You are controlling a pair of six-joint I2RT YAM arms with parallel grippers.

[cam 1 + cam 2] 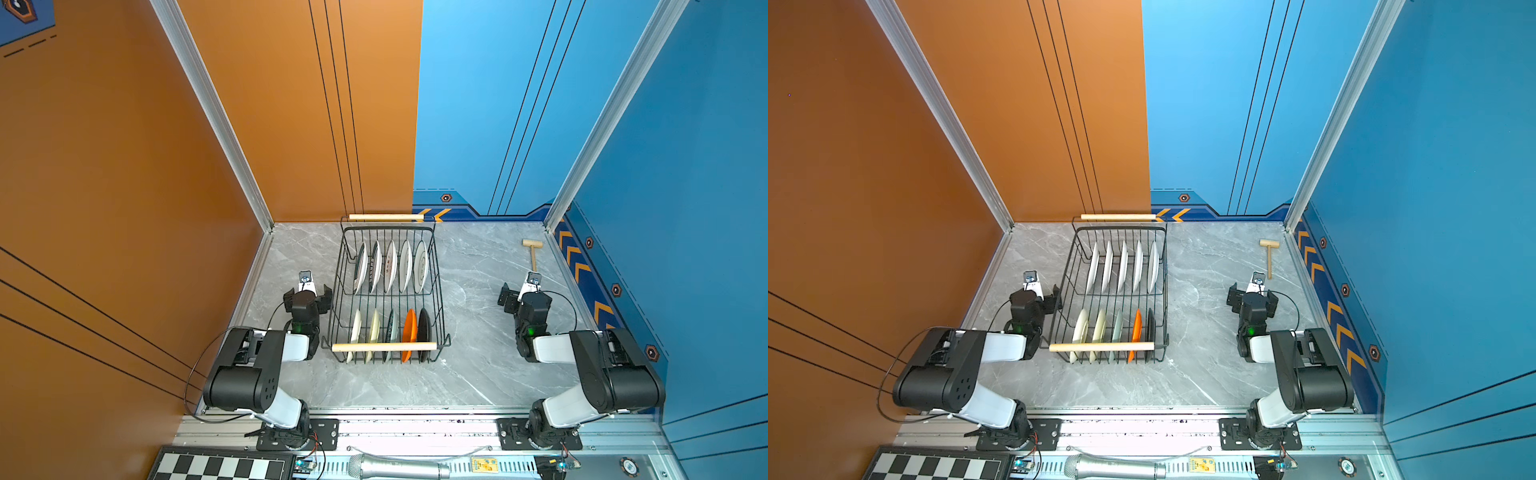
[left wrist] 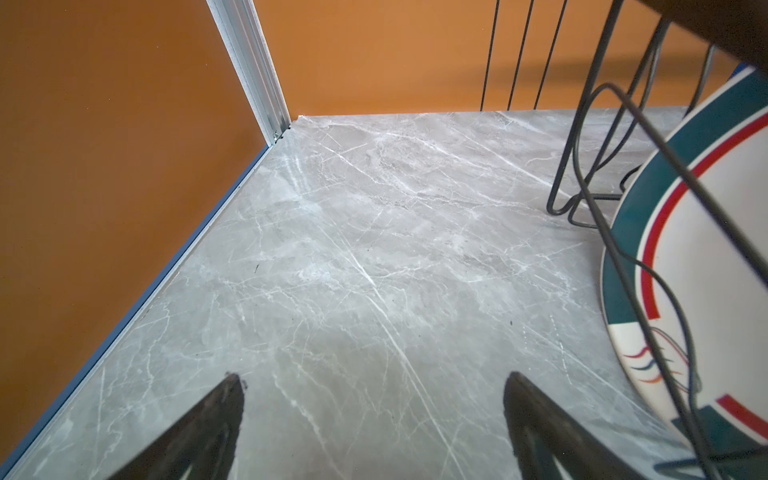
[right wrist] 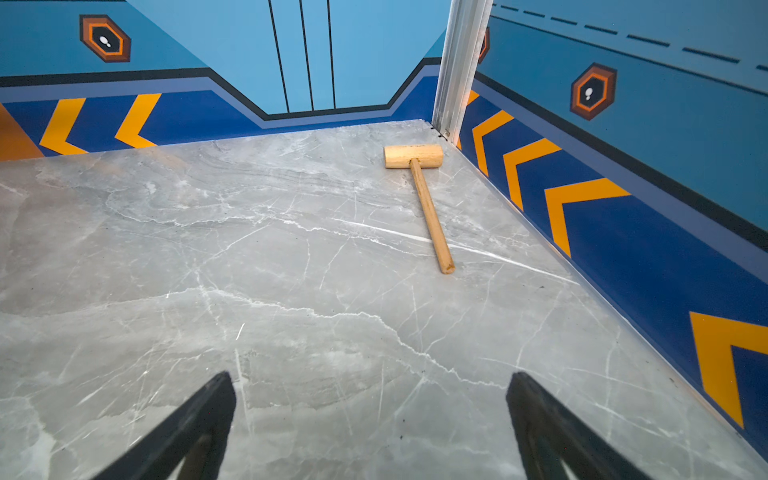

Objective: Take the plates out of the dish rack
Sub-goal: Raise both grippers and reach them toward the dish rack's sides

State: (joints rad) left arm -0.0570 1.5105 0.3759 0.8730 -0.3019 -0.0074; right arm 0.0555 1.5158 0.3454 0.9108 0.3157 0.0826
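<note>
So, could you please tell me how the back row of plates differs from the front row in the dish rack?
The back row plates are larger than the front row ones. The back row is all white with dark rims; the front row mixes cream, dark green, orange and black. Both rows hold five plates, standing on edge in the dish rack.

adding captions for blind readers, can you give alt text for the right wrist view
A wooden mallet lies flat on a grey marble table, its head near the corner where two blue walls with yellow chevrons meet. In the foreground the right gripper hangs over bare tabletop with its jaws wide open and nothing between them.
</note>
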